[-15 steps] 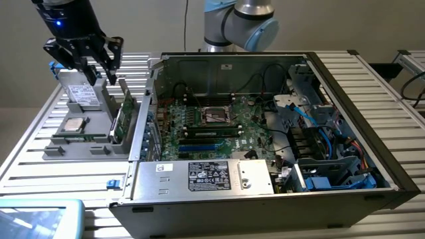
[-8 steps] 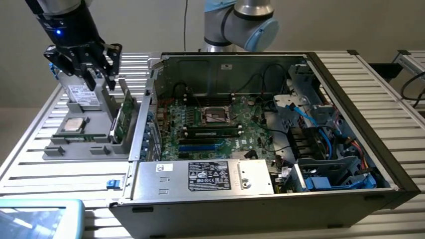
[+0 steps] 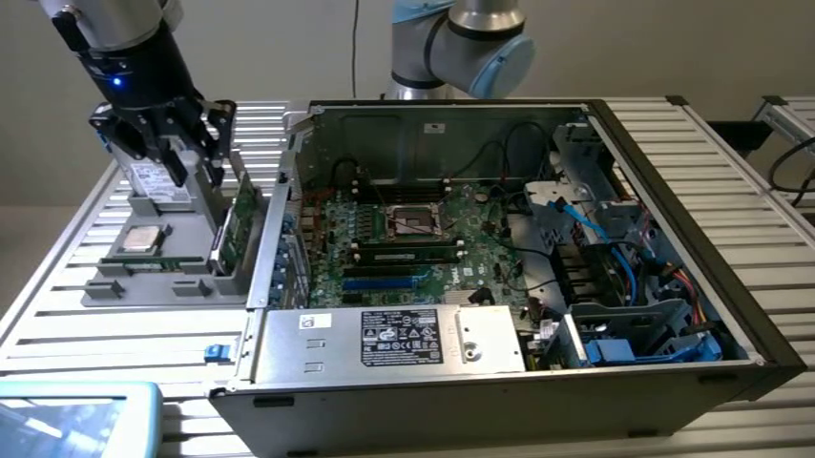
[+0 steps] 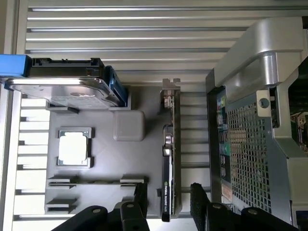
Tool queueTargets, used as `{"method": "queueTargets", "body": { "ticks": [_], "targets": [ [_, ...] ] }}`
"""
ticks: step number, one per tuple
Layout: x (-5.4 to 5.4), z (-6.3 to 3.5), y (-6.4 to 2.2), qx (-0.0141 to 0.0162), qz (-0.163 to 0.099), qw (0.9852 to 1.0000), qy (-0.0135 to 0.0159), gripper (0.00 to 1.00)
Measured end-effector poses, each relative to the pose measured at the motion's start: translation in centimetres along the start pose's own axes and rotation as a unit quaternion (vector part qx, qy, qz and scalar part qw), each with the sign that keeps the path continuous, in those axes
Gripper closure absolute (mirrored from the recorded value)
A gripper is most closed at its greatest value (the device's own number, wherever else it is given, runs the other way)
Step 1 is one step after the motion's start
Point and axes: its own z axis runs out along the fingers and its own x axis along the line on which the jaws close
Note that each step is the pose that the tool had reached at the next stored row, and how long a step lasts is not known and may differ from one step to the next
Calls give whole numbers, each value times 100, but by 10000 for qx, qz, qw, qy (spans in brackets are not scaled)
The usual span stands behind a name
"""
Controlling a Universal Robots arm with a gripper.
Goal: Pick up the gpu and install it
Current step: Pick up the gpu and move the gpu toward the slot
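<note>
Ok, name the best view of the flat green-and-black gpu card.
Wrist view: the gpu card shows full length, edge-on, metal bracket included, under the open gripper. The exterior view gives a green strip upright in the grey tray.

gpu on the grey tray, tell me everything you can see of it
The gpu stands on edge in a slot of the grey tray, beside the computer case. Thin card: green board on one face, black on the other, metal bracket at one end. The gripper hangs above it, jaws open, not touching.

The gpu (image 3: 239, 227) (image 4: 167, 163), a thin green-and-black card, stands on edge in a grey tray (image 3: 153, 284) beside the computer case (image 3: 382, 410)
</note>
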Motion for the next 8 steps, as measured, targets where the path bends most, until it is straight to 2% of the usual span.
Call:
{"method": "queueTargets", "body": {
  "ticks": [8],
  "targets": [
    [2,143,-26,-13,39,10000,-6,51]
  ]
}}
